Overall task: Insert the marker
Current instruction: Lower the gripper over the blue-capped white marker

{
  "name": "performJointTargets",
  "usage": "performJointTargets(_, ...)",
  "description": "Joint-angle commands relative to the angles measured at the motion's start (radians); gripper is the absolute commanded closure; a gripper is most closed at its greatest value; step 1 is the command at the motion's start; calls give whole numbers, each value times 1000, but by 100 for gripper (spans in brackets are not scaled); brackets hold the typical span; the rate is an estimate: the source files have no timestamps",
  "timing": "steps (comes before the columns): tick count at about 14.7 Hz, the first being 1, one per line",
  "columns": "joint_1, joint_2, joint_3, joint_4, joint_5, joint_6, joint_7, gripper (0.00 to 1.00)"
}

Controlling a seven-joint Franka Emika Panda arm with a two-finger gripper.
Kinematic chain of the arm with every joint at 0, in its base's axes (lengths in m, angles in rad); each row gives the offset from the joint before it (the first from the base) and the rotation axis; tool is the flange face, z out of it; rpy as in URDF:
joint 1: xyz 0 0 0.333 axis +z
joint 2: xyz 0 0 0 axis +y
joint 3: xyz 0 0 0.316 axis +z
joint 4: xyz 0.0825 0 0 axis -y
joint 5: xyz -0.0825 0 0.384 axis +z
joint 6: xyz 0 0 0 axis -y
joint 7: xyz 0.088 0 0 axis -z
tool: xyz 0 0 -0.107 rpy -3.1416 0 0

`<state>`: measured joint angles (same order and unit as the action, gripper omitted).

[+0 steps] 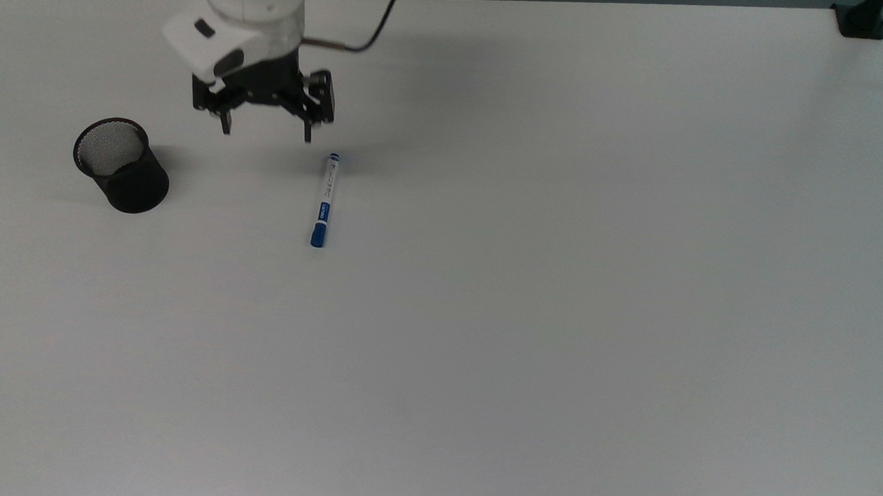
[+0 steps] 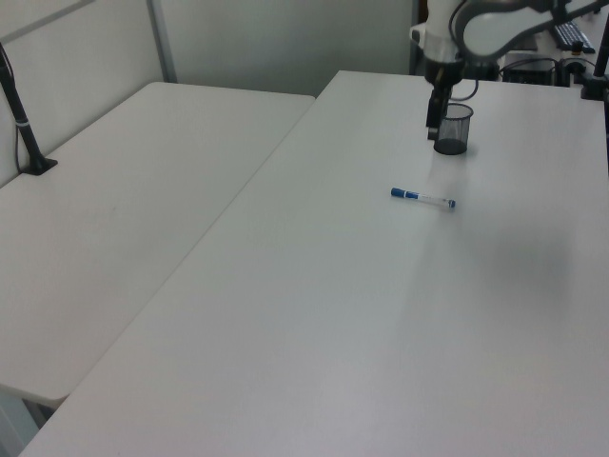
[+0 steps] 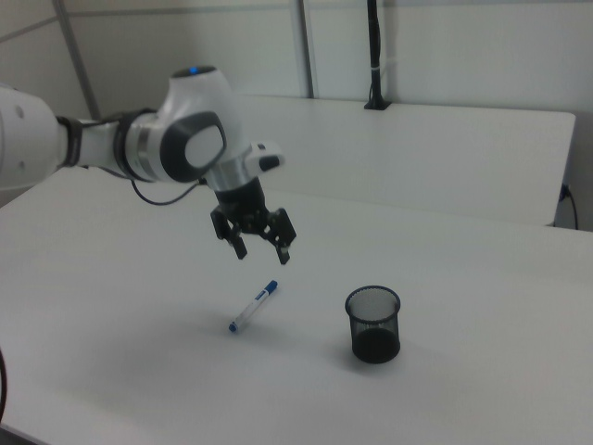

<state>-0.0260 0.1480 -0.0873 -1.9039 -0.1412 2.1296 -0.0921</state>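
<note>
Nothing is done yet — the marker [image 1: 324, 200] lies flat on the table [image 1: 560, 284], ungrasped beneath the spread-fingered, empty hand [image 1: 266, 131] — pickup and insertion into the mesh cup [image 1: 121, 165] remain.

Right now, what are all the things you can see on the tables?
marker: one, white with blue cap, lying flat on the table, untouched.
mesh cup: one, black, upright, at the top view's left of the marker.
table: one, white, under the marker and cup.
second table: one, white, beside it at the left view's left.
black post: one, on the far table.
end effector: one, black on a white arm, open, hanging above the table between cup and marker.
</note>
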Motion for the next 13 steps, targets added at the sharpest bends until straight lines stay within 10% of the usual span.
performJointTargets(1, 12, 93, -3, -14, -26, 128, 155, 0)
performJointTargets(13, 60, 248, 17, 6, -12, 335, 293, 34)
